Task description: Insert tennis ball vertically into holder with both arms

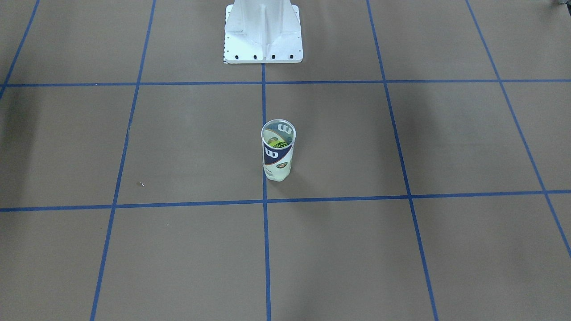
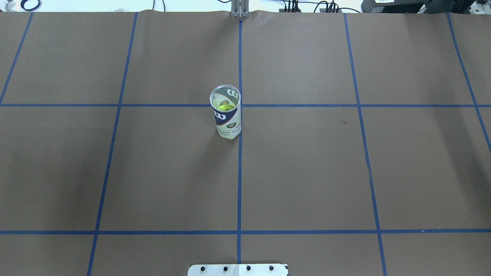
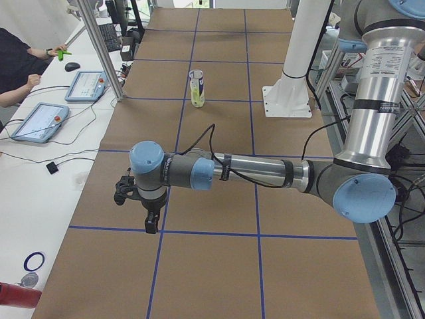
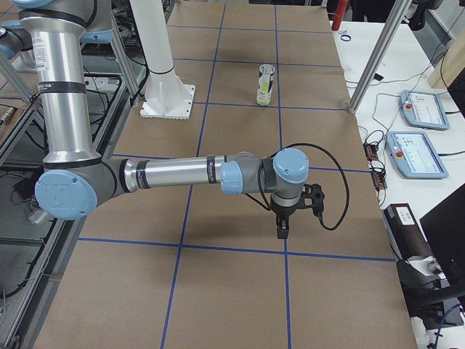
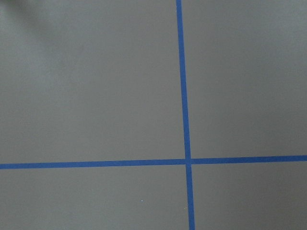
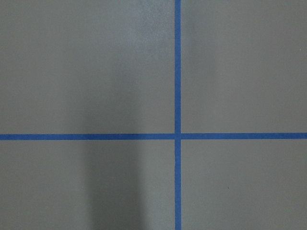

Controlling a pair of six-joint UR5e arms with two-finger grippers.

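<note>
Exterior left: holder [image 3: 196,88] beyond left hand [image 3: 152,224]

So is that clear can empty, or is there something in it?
Not empty: looking down into the upright holder, a yellow-green tennis ball shows inside.

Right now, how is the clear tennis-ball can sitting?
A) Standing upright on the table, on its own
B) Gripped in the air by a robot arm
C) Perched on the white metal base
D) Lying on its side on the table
A: the holder stands upright on the table, open mouth up, and nothing touches it in the overhead or front-facing view.
</note>
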